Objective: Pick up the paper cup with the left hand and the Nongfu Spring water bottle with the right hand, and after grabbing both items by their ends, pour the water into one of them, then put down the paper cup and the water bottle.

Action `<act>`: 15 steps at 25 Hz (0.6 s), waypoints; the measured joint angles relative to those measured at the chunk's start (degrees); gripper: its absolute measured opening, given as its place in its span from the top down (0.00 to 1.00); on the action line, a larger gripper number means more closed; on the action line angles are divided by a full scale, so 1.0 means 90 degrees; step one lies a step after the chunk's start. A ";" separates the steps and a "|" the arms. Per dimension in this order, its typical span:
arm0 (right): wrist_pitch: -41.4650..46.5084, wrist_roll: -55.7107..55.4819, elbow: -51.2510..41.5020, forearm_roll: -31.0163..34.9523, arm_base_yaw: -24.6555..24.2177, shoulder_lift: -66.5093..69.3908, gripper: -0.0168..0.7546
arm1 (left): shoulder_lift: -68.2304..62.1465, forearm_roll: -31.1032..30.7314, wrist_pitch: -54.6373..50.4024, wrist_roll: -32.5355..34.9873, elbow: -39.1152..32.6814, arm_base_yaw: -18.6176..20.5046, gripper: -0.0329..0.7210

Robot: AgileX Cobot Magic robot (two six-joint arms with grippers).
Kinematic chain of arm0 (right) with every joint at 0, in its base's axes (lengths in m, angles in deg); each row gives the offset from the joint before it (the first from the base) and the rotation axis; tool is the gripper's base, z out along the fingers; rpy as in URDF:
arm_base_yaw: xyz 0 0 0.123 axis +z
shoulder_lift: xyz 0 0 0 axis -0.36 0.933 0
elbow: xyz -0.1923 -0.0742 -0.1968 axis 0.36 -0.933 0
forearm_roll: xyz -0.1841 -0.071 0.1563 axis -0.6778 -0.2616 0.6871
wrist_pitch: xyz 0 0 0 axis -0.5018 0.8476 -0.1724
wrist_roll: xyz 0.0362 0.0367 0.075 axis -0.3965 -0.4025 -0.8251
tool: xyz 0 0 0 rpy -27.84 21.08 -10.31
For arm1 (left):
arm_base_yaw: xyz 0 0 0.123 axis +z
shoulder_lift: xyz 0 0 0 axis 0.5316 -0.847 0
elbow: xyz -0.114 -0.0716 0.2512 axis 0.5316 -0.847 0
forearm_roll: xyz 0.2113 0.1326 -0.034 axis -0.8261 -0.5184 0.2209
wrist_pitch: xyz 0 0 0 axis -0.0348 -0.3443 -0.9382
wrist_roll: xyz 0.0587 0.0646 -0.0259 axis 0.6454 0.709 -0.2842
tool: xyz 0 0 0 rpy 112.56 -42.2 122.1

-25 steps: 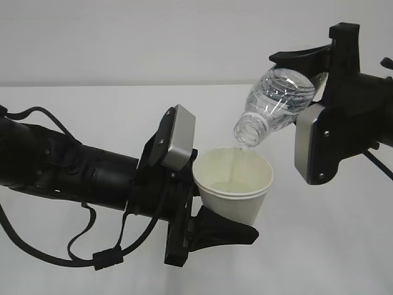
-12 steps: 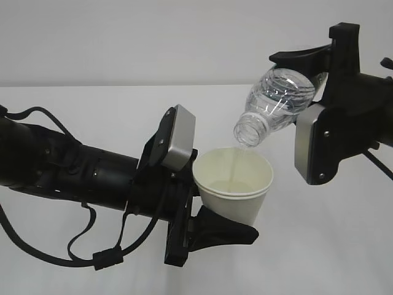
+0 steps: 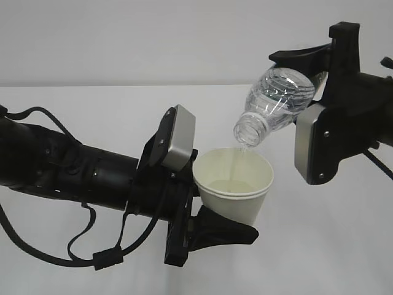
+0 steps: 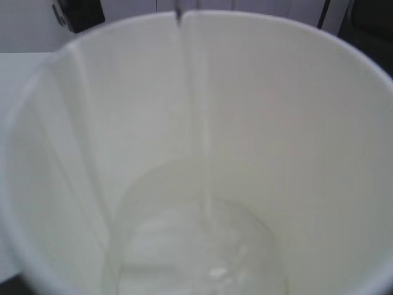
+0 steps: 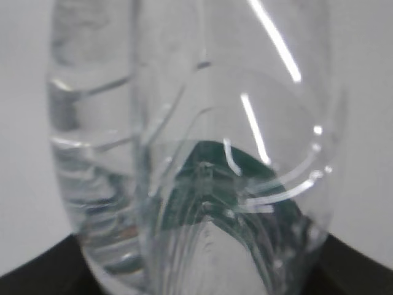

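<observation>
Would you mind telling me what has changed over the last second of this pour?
Nothing has visibly moved. The bottle stays tilted over the cup, a thin stream still falling in. The left end effector keeps holding the cup and the right end effector the bottle, both in the same pose.

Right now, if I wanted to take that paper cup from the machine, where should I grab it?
Probably the cup's upper wall, from the right. The left gripper holds its lower left side, and the bottle pours from above.
</observation>
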 joint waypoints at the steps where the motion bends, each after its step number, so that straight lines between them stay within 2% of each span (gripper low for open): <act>1: 0.0000 0.0000 0.0000 0.0000 0.0000 0.0000 0.37 | 0.0000 0.0000 0.0000 0.0000 0.0000 0.0000 0.37; 15: -0.0003 0.0092 0.0000 0.0000 0.0000 0.0000 0.37 | 0.0000 0.0000 0.0000 0.0000 0.0000 0.0000 0.37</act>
